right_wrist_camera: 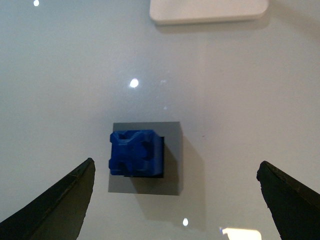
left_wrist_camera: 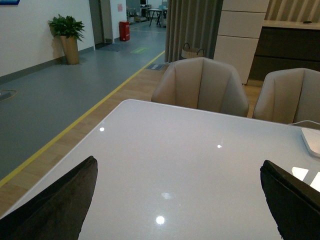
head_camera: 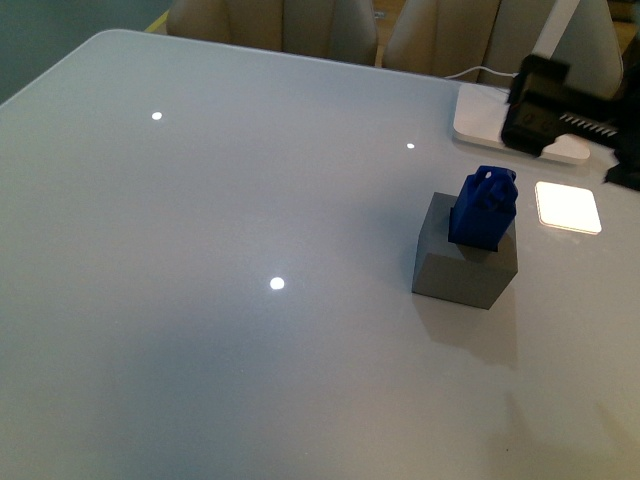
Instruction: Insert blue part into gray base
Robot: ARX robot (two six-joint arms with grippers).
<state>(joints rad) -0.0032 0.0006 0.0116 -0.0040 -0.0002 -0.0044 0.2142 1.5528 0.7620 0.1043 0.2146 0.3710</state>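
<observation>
The gray base (head_camera: 462, 268) is sitting on the right half of the table (head_camera: 200, 300), and the blue part (head_camera: 483, 208) is standing in the square opening in its top. Its lower end is resting down in the hole while most of its body is sticking up above the rim and leaning slightly. In the right wrist view the blue part (right_wrist_camera: 134, 152) is crowding one side of the opening, leaving a dark strip of the hole showing beside it. Nothing is touching either piece. The right gripper (right_wrist_camera: 175, 164) is hanging off to the right of the gray base (right_wrist_camera: 170, 135) with its fingers (right_wrist_camera: 60, 200) spread wide and nothing between them. The left gripper (left_wrist_camera: 177, 162) is likewise gaping and empty, facing across the table toward the chairs (left_wrist_camera: 200, 87). The table is glossy and pale gray, throwing back ceiling lights as bright spots, and a white pad (head_camera: 490, 120) is lying near its far right edge. Beyond the two beige chairs, a gray floor with a yellow line (left_wrist_camera: 95, 107), a potted plant (left_wrist_camera: 67, 35) and dark curtains (left_wrist_camera: 192, 25) are showing.
</observation>
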